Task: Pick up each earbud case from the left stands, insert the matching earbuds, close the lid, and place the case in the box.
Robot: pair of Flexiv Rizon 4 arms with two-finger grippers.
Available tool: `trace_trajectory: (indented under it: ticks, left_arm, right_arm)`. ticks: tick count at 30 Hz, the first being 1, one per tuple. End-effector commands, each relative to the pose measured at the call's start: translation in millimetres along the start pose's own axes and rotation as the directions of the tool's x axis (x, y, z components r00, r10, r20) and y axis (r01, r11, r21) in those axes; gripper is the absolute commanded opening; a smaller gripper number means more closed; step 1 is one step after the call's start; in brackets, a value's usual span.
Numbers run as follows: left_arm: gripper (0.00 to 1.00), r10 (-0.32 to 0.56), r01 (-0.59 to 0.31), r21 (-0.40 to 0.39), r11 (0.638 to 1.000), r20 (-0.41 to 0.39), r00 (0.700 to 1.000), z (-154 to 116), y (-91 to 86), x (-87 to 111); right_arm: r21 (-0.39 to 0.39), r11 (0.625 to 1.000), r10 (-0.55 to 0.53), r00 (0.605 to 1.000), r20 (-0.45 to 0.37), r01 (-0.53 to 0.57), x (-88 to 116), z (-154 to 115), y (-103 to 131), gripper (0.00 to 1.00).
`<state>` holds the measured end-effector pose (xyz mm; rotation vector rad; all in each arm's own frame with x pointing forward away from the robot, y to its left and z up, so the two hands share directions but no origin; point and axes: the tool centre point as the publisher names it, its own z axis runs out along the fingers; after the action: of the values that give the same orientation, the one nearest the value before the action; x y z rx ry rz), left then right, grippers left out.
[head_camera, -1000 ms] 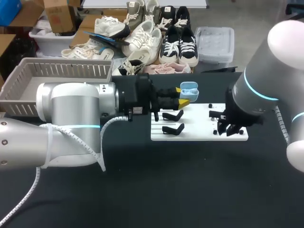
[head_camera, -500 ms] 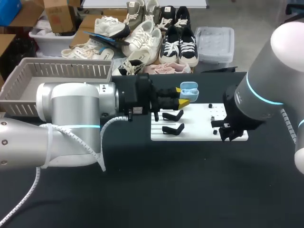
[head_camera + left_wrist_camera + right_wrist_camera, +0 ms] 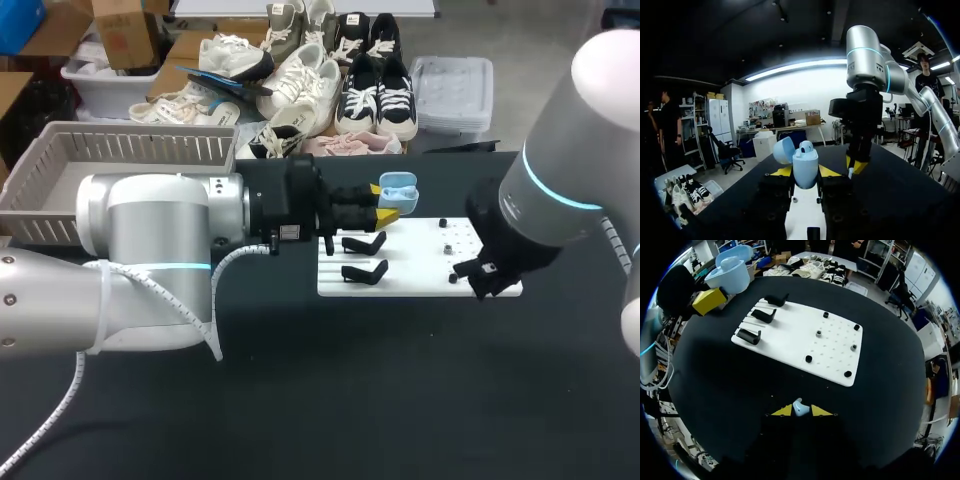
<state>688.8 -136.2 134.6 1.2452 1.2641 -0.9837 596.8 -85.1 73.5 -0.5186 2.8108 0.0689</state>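
Earbud case (image 3: 397,188) is up off the table, pinched in my left claw (image 3: 805,171). Both yellow fingers press on its sides, so that claw is clamped on it. The lid (image 3: 781,150) is flipped open and leans off to one side. A small rounded piece (image 3: 806,146) sits in the top of the open case. It looks like an earbud, but I can't say for sure.

On the head cam the case hangs at roughly 11 o'clock from the middle of the white board (image 3: 420,285), near the board's far edge. It's close to the black stands (image 3: 362,243) on the board's 9 o'clock side.

My right claw (image 3: 801,411) is closed on a little light-blue earbud (image 3: 800,407), held right between the yellow tips. From the head cam that claw sits at about 4 o'clock from the board's middle, over the near corner. That puts the case somewhere between 10 and 11 o'clock from the right claw, well apart from it.

On the right wrist cam the board lies ahead of the claw, with black pegs (image 3: 818,333) on one half and three stands on the other. The open case is just beyond the stands.

The basket (image 3: 130,135) is between 9 and 10 o'clock from the board, well apart, behind my left arm.
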Motion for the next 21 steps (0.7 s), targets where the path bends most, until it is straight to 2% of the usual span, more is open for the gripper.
trace_trajectory:
  ticks: [1,10,21]
  left_arm:
    - [0.0,0.0,0.0,-0.002,1.0,-0.001,1.0,0.4,0.2,0.0]
    - [0.0,0.0,0.0,-0.002,1.0,-0.001,1.0,0.4,0.2,0.0]
    - [0.0,0.0,0.0,-0.002,1.0,-0.001,1.0,0.4,0.2,0.0]
  right_arm:
    - [-0.011,1.0,-0.024,1.0,-0.018,0.024,-2.5,-14.7,0.1,0.0]
    - [-0.023,0.997,-0.076,0.997,-0.001,0.076,-13.6,-38.3,0.7,0.0]
    - [-0.027,0.987,-0.159,0.986,0.039,0.16,-32.3,-71.1,16.9,0.0]
